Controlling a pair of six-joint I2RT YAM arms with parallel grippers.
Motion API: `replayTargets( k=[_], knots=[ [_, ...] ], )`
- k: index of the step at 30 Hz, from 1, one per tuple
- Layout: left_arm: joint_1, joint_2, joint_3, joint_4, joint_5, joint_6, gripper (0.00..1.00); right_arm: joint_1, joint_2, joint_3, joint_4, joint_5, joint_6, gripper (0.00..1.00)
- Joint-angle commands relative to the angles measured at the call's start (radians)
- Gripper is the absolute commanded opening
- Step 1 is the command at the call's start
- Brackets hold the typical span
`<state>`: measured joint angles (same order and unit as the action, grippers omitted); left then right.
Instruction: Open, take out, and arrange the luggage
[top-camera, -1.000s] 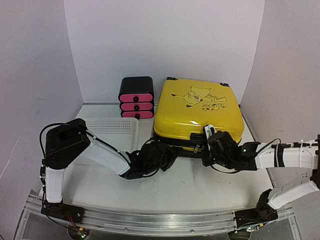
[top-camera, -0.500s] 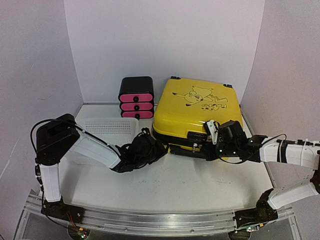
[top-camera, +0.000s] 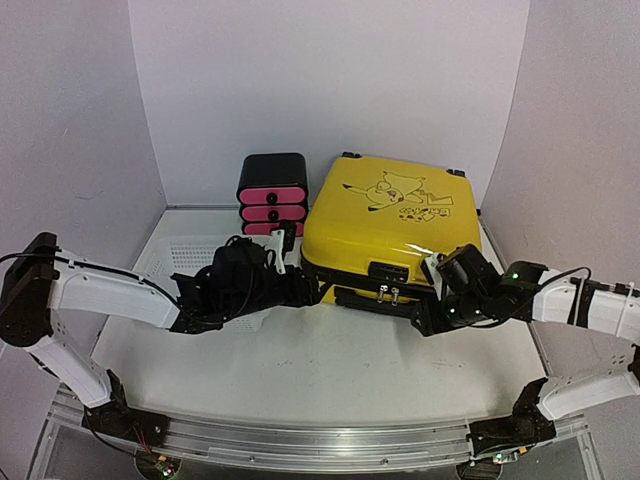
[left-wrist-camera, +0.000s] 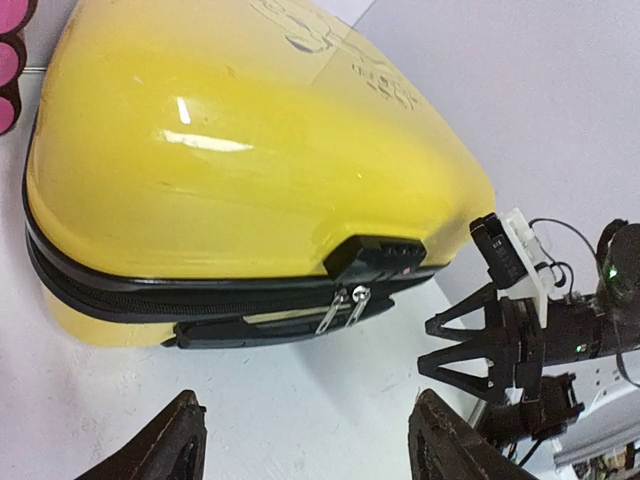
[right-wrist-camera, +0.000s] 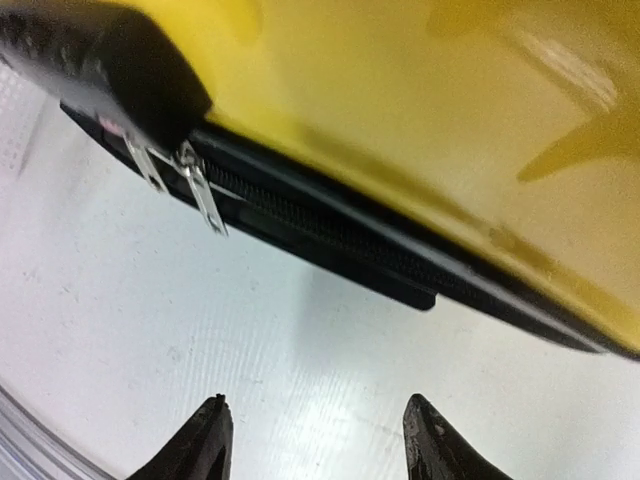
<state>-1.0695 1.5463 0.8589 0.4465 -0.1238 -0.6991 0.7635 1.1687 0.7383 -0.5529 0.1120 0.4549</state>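
Resting on the counter (top-camera: 340, 370) at the back right, the yellow luggage (top-camera: 395, 225) lies flat, drawing up. Its lock (left-wrist-camera: 375, 255) and two zipper pulls (left-wrist-camera: 340, 305) face the arms, and the black-and-pink drawer box (top-camera: 272, 195) stands just beside its left edge. On the left arm (top-camera: 110, 290) the jaws hover spread and empty near the front left corner, right of the white basket (top-camera: 185, 255). On the right arm (top-camera: 580, 305) the jaws — also spread, holding nothing — sit near the front right corner.

The suitcase (top-camera: 395, 225) fills the far right corner. The drawer box (top-camera: 272, 195) stands just beside it at the far edge, with the basket (top-camera: 180, 255) in front of that box. The 2 spread grippers, the left gripper (top-camera: 308, 290) and the right gripper (top-camera: 420, 318), crowd the suitcase's front. The worktop (top-camera: 330, 380) lies bare along the near edge.
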Motion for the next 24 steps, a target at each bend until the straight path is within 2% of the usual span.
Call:
replayTargets(
  k=[1, 4, 7, 12, 15, 19, 24],
  knots=[
    [0.0, -0.079, 0.059, -0.181, 0.1, 0.197, 0.7, 0.132, 0.012, 0.039, -0.021, 0.154, 0.066, 0.58],
    [0.001, -0.139, 0.063, -0.237, 0.151, 0.282, 0.71, 0.19, 0.079, 0.046, 0.052, 0.336, 0.15, 0.56],
    [0.001, -0.202, 0.091, -0.338, 0.2, 0.352, 0.73, 0.207, 0.138, 0.064, 0.087, 0.447, 0.257, 0.5],
    [0.002, -0.289, 0.118, -0.485, 0.265, 0.427, 0.76, 0.227, 0.198, 0.14, 0.143, 0.508, 0.274, 0.48],
    [0.002, -0.309, 0.146, -0.566, 0.237, 0.444, 0.78, 0.246, 0.225, 0.19, 0.185, 0.52, 0.225, 0.5],
    [0.002, -0.293, 0.171, -0.597, 0.198, 0.456, 0.78, 0.251, 0.254, 0.193, 0.194, 0.587, 0.254, 0.55],
    [0.002, -0.253, 0.21, -0.597, 0.173, 0.437, 0.78, 0.251, 0.252, 0.17, 0.192, 0.621, 0.271, 0.52]
  ],
)
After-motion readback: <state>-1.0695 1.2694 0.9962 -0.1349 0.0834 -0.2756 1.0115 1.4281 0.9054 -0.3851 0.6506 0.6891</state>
